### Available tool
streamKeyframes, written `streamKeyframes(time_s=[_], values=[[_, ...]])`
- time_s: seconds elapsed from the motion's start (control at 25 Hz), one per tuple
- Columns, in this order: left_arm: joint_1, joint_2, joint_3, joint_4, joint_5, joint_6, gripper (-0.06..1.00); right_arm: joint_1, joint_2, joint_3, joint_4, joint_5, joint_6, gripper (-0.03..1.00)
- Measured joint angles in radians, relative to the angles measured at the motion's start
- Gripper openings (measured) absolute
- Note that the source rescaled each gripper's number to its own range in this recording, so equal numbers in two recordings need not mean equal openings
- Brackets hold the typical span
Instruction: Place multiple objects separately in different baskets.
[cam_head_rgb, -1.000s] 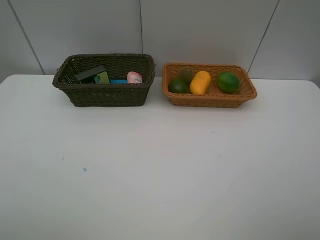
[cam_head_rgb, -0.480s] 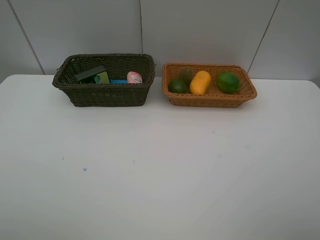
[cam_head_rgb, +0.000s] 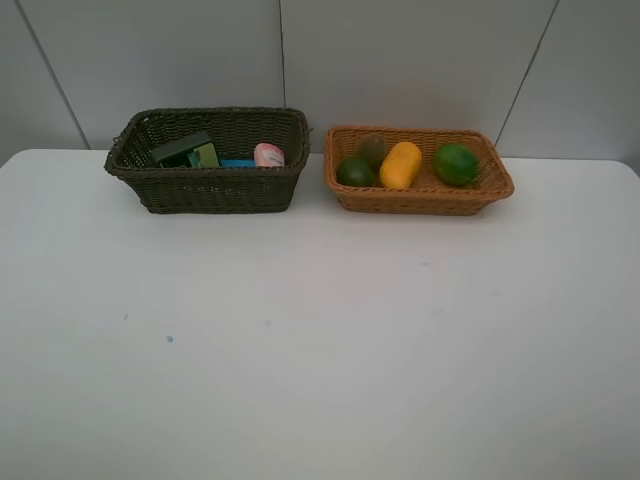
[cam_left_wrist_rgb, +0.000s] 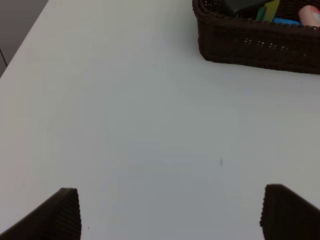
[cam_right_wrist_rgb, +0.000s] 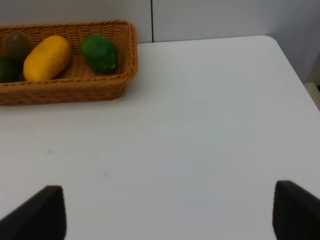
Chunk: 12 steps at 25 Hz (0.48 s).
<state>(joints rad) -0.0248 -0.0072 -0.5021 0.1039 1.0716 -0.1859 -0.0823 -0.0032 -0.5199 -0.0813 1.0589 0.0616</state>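
At the back left of the white table stands the dark olive-brown basket (cam_head_rgb: 210, 190). It holds a dark green box-shaped item (cam_head_rgb: 182, 150), a blue eraser (cam_head_rgb: 237, 163) and a pink rounded item (cam_head_rgb: 268, 154). To its right, the orange-tan basket (cam_head_rgb: 420, 198) contains a yellow mango (cam_head_rgb: 401, 165), a brown kiwi (cam_head_rgb: 372, 148) and two green fruits (cam_head_rgb: 356, 172) (cam_head_rgb: 455, 163). Neither arm shows in the exterior view. My left gripper (cam_left_wrist_rgb: 170, 212) is open over bare table, well short of the dark basket (cam_left_wrist_rgb: 260, 42). Empty and open too, my right gripper (cam_right_wrist_rgb: 167, 212) hangs away from the tan basket (cam_right_wrist_rgb: 65, 87).
A grey panelled wall rises right behind both baskets. The table's left edge (cam_left_wrist_rgb: 22, 47) and its right corner (cam_right_wrist_rgb: 287, 55) appear in the wrist views. A few tiny blue specks (cam_head_rgb: 169, 339) mark the tabletop.
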Motion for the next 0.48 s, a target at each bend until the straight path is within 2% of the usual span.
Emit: streamKeyframes(time_s=[0.48], values=[[0.0, 0.0, 0.0, 0.0, 0.0, 0.0, 0.9, 0.0, 0.0, 0.0, 0.0, 0.0, 0.0, 1.0]])
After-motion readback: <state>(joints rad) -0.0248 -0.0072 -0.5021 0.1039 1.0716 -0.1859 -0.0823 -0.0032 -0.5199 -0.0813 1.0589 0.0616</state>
